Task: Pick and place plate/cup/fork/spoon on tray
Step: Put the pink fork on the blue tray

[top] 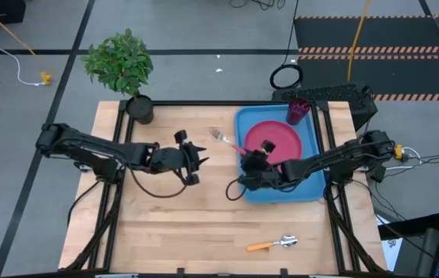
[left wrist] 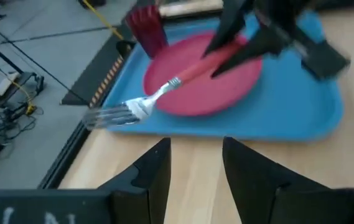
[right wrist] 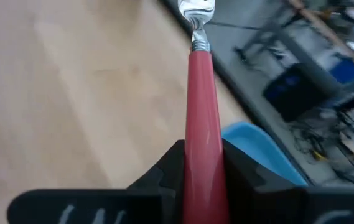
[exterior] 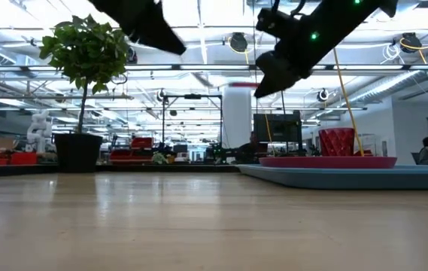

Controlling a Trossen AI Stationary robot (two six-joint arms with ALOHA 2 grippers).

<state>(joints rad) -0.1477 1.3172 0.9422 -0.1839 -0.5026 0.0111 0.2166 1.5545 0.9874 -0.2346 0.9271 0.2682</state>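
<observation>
Two grippers are seen above the tabletop [top: 165, 224]. The right gripper [top: 254, 160] is raised over the blue tray's [top: 312, 189] near-left part, its fingers clamped on the red handle of the fork [top: 231, 144], whose tines reach out past the tray's left rim. The pink-red plate [top: 285, 139] lies on the tray, and the dark red cup [top: 298, 111] stands at the tray's far right corner. The left gripper [top: 196, 164] is held over bare wood left of the tray, fingers [left wrist: 155, 177] apart and empty. An orange-handled spoon [top: 273, 244] lies near the tabletop's front edge.
</observation>
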